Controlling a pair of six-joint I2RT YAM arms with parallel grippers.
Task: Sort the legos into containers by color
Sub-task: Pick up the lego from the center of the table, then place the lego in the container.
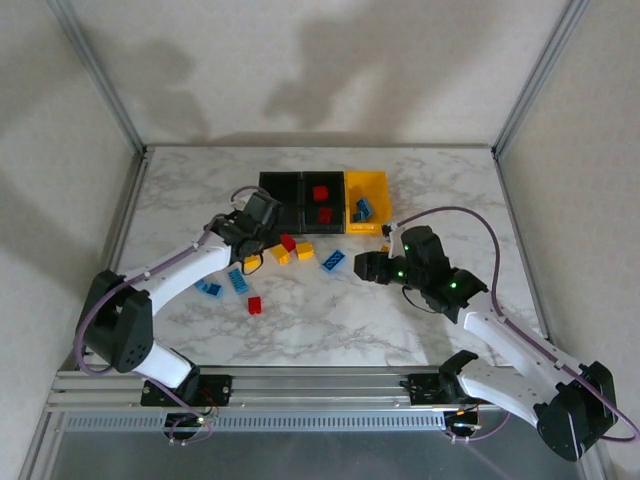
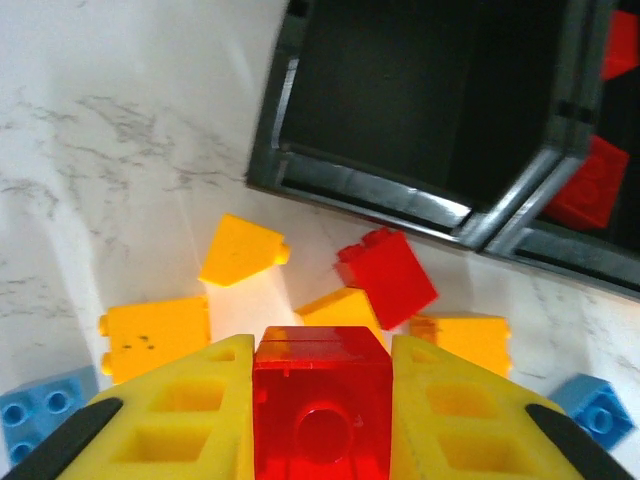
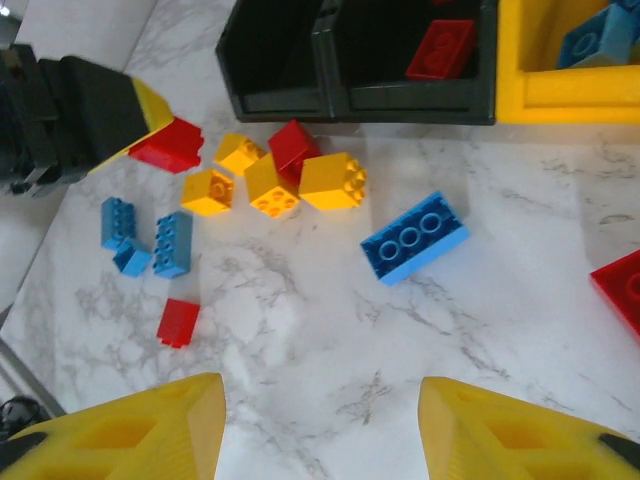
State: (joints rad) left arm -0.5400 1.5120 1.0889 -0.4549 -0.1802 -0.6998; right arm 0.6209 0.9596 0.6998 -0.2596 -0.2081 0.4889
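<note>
My left gripper (image 2: 320, 350) is shut on a translucent red lego (image 2: 322, 405), just short of the left black bin (image 2: 430, 100), which looks empty. The same gripper (image 1: 258, 226) hangs over a cluster of yellow legos (image 1: 292, 252) and one red lego (image 1: 288, 241). The middle black bin (image 1: 322, 177) holds red legos (image 1: 321, 203). Blue legos (image 1: 362, 208) lie in the yellow bin (image 1: 381, 184). My right gripper (image 3: 320, 390) is open above bare marble, with a long blue lego (image 3: 415, 237) beyond its fingertips. This gripper (image 1: 366, 266) sits right of that blue lego (image 1: 333, 261).
Three blue legos (image 3: 150, 238) and a small red lego (image 3: 178, 322) lie left of centre on the table. Another red lego (image 3: 620, 290) pokes in at the right edge. The bins (image 1: 322, 200) stand in a row mid-table, with metal frame posts at the corners.
</note>
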